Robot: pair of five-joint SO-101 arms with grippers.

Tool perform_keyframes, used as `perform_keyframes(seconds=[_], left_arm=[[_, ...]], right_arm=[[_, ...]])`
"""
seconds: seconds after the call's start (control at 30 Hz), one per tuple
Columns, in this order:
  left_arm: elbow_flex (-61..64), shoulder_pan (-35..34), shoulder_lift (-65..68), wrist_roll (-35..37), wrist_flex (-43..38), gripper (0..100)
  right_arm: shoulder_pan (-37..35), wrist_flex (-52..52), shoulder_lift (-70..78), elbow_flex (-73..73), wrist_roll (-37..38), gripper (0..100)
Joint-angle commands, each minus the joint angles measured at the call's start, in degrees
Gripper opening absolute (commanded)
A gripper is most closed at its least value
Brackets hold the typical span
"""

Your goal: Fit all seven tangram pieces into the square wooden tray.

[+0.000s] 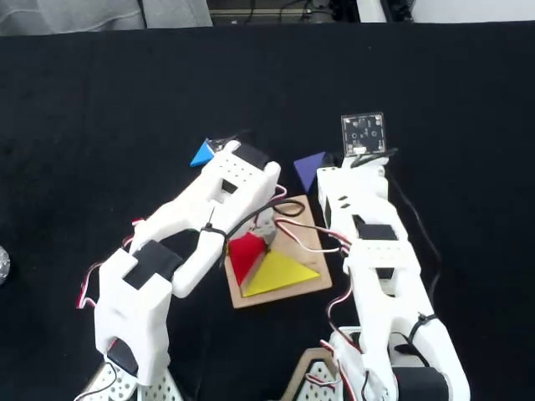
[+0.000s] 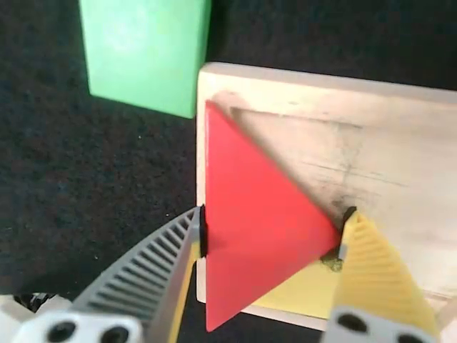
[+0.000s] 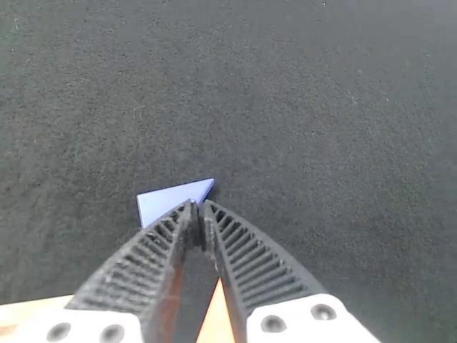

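The square wooden tray [image 1: 311,236] lies between the two arms. A yellow triangle [image 1: 280,271] lies flat in it. The red triangle [image 2: 257,236] stands tilted over the tray's edge, and my left gripper [image 2: 270,232] is open around it, one finger on each side. A green piece [image 2: 143,50] lies on the cloth just outside the tray [image 2: 371,164]. My right gripper [image 3: 198,209] is shut, its tips over a dark blue triangle [image 3: 163,203] that lies on the cloth beyond the tray's far corner [image 1: 309,170]. A light blue triangle [image 1: 201,154] lies at the left arm's far end.
Black cloth covers the whole table [image 1: 100,109]. Loose white and red cables [image 1: 292,219] hang over the tray from both arms. A wooden frame shape [image 1: 303,368] sits at the near edge between the arm bases.
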Motion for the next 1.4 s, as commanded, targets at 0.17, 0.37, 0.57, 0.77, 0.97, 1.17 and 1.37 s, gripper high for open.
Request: perform_keyframes(seconds=[0.17, 0.37, 0.57, 0.77, 0.97, 1.17, 1.37], left_arm=[[-0.31, 0.75, -0.97, -1.93, -0.09, 50], [-4.79, -0.04, -4.22, -10.29, 7.91, 50], [-3.47, -3.56, -13.8, -19.52, 12.04, 50], [-2.86, -22.29, -31.38, -20.48, 11.08, 50], [6.81, -31.6, -41.67, -33.14, 11.08, 50], [15.96, -38.37, -51.16, -43.16, 10.99, 50], [33.89, -49.63, -74.81, -48.62, 3.25, 50]], right_arm=[[0.79, -1.14, -2.15, -0.66, 0.53, 1.5], [0.88, -1.14, -2.33, -0.57, 0.53, 1.5], [1.05, -1.14, -2.33, -0.57, 0.35, 1.4], [0.79, -1.14, -2.42, -0.57, 0.53, 1.5], [-1.67, 1.14, -2.42, -0.92, 0.79, 1.5], [-10.02, 16.26, -2.42, -6.9, 7.03, 1.5], [-19.08, 22.95, -2.42, -7.87, 15.38, 1.2]])
